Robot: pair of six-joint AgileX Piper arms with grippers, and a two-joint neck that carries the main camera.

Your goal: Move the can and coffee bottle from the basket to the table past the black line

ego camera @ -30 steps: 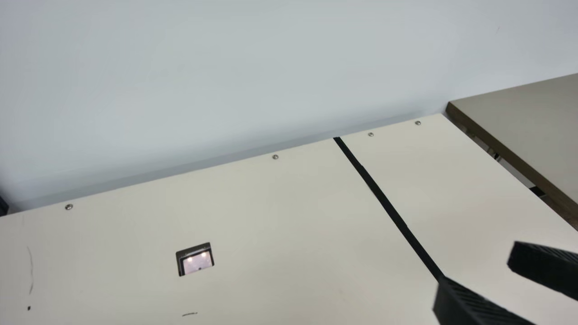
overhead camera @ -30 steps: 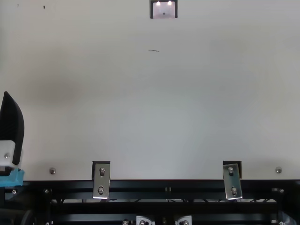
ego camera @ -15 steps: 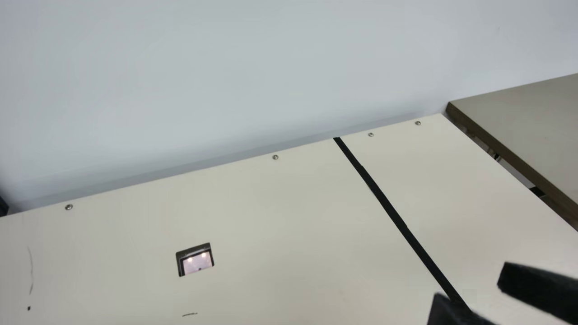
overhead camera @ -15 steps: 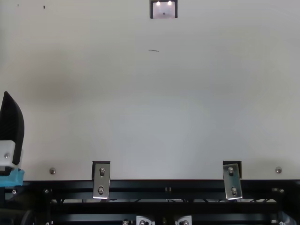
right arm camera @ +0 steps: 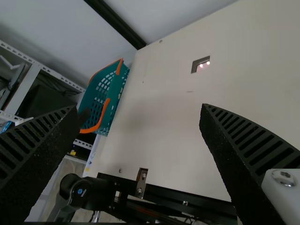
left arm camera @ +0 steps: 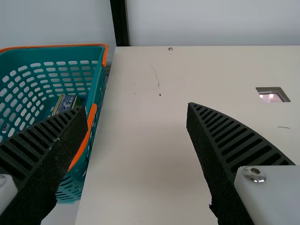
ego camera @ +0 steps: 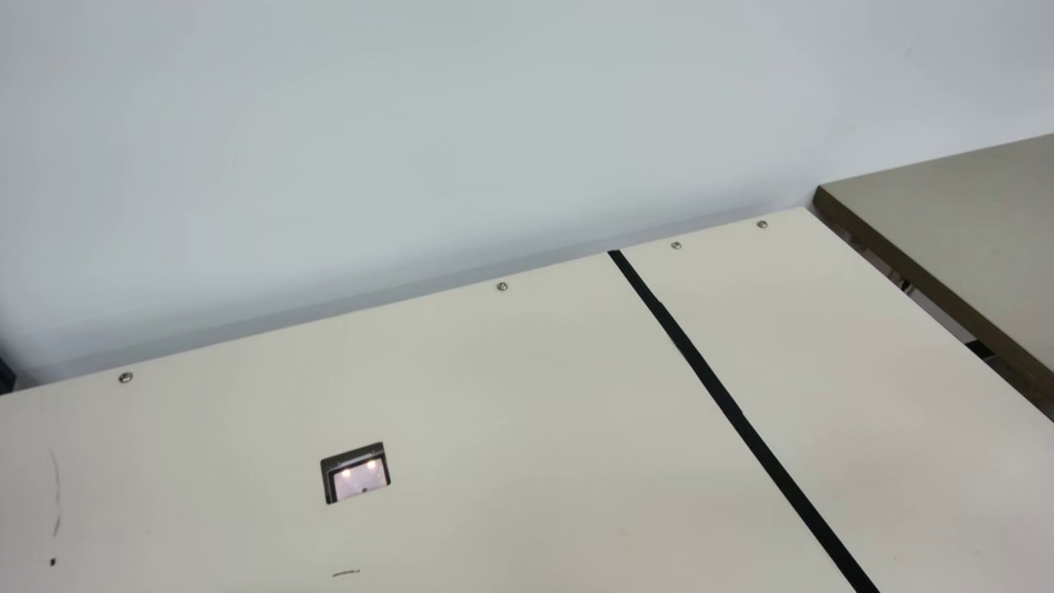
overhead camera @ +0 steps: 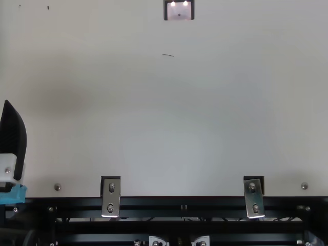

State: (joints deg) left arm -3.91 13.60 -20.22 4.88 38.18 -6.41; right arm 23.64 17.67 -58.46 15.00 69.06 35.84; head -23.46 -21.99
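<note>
Two grippers have their jaws wide apart and hold nothing, the left gripper at the near left of the table, the right gripper in its wrist view. One small printed item, can or coffee bottle I cannot tell, is inside the basket, just beside the table's left edge.

Basket teal, trim orange; item inside blue-and-yellow; table cream; line solid black; wall pale grey.
</note>
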